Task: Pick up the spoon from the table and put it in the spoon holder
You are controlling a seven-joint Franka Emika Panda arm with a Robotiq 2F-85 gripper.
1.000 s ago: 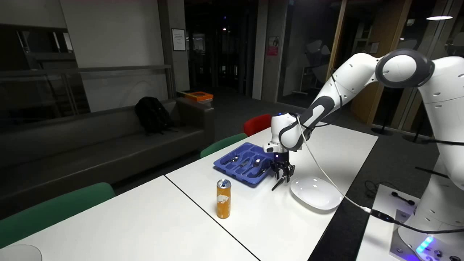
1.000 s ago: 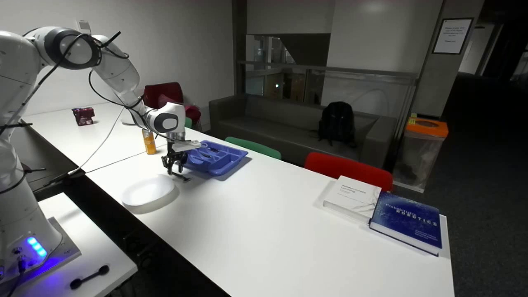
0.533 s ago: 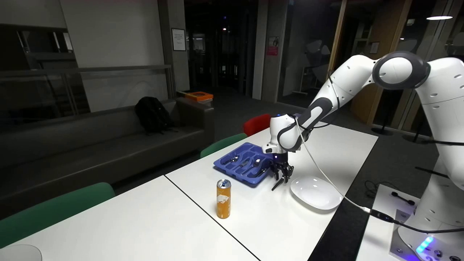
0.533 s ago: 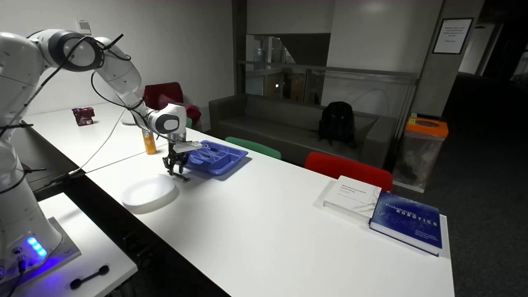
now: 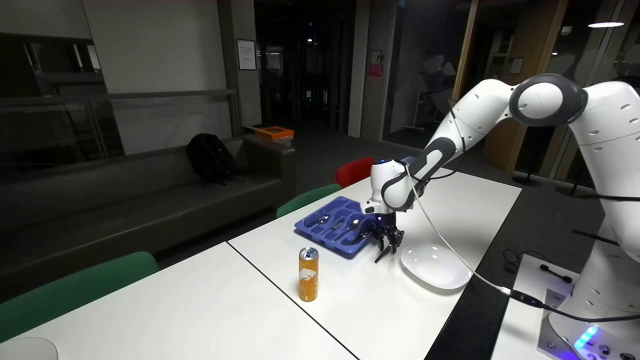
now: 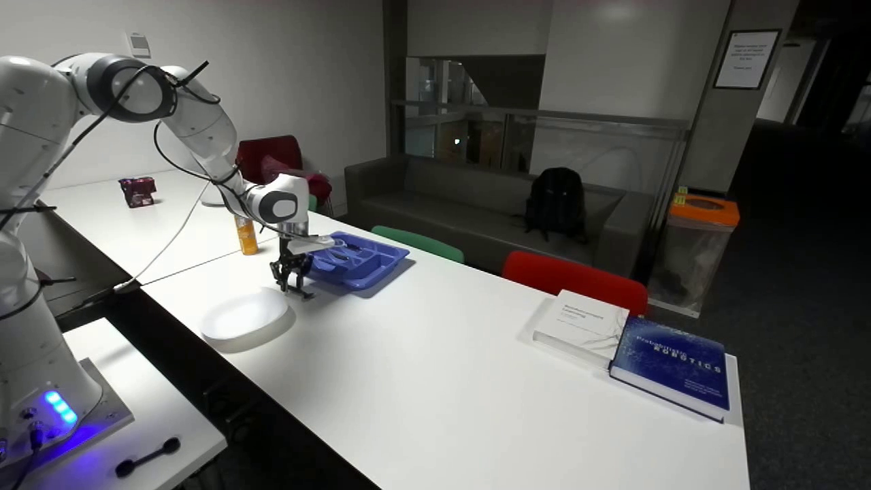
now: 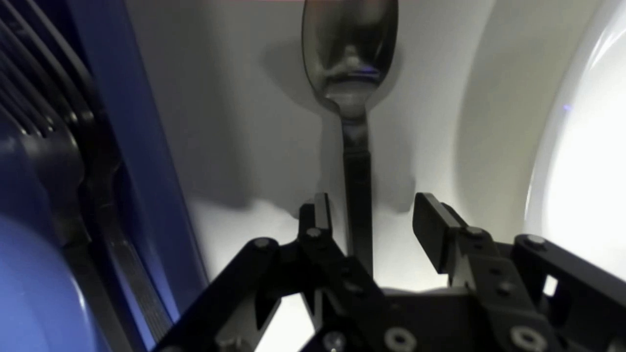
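Note:
The spoon lies on the white table, its bowl at the top of the wrist view and its dark handle running down between my fingers. It also shows as a thin dark piece in both exterior views. My gripper is open around the handle, which is nearer the left finger in the wrist view; the handle's end is hidden behind the gripper. The gripper also shows low over the table in both exterior views. The spoon holder, a blue divided tray, stands close beside the gripper.
A white plate lies close on the other side of the spoon. An orange can stands farther along the table. The tray holds forks and other cutlery. Two books lie at a table end.
The arm's elbow has lowered a little and the gripper has shifted very slightly. The spoon, tray, plate and can have not moved.

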